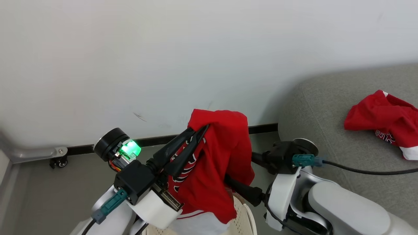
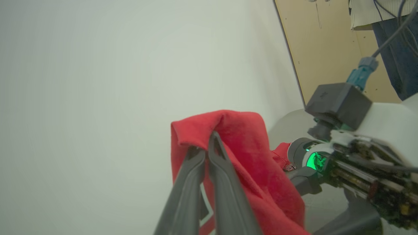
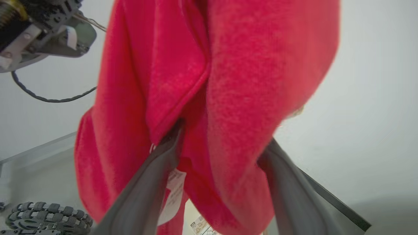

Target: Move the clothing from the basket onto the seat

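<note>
My left gripper (image 1: 200,130) is shut on a fold of a red jersey (image 1: 222,156) with black-and-white lettering and holds it up in front of the wall. In the left wrist view the left gripper (image 2: 206,147) pinches the jersey (image 2: 248,140) at its top edge. My right gripper (image 1: 241,174) is open, its fingers reaching into the hanging cloth from the right. In the right wrist view the fingers (image 3: 153,173) stand wide apart around the jersey (image 3: 235,81). Part of the cream perforated basket (image 1: 244,217) shows below the jersey. A second red garment (image 1: 382,119) with a white band lies on the grey seat (image 1: 326,107).
A pale wall with a black baseboard (image 1: 98,148) stands close behind the jersey. A small caster (image 1: 55,161) and a metal rail sit at the floor's left. A wooden panel (image 2: 326,42) and a person's leg (image 2: 400,49) show at the far right. A ridged tyre (image 3: 45,215) is below.
</note>
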Tool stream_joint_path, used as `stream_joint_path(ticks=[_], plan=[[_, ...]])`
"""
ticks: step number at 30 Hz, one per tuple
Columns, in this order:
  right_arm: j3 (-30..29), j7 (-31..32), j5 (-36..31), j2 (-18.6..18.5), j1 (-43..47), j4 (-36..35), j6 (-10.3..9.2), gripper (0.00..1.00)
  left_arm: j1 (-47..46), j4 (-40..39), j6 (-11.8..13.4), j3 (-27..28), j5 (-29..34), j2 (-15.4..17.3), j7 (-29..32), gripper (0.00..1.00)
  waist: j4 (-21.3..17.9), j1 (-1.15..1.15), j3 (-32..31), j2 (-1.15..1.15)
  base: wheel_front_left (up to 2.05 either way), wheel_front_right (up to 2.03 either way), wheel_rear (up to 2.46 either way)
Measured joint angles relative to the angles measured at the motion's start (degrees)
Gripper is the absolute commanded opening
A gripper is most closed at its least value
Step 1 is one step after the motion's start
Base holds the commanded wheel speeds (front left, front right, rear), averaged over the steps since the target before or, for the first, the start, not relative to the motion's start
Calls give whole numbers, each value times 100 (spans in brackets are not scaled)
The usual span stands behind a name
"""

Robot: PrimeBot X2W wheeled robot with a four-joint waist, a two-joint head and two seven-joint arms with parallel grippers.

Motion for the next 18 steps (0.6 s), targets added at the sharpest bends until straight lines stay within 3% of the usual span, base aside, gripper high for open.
stream_joint_path(ticks=[1,2,3,10,17,18], plan=[[80,-1,-3,19,-32,2,0,49,14,9,0,-16,-13,-10,0,0,14,0,-3,0,0,0,0],[120,-13,-4,31,-46,8,0,37,35,14,0,-32,-37,-12,0,0,26,0,-4,0,0,0,0],[156,-44,-5,30,-50,19,0,0,58,25,-12,-40,-56,-14,1,0,38,0,-4,0,0,0,0],[255,-196,48,-77,-144,208,0,0,240,155,-43,20,-198,-14,8,0,44,0,46,0,0,0,0],[-202,-435,264,-274,-143,424,0,0,514,441,-40,194,-456,-13,9,0,-58,0,83,0,0,0,0],[-300,-485,291,-290,-142,458,1,0,555,478,-40,209,-482,-16,13,16,-78,0,87,0,0,0,0]])
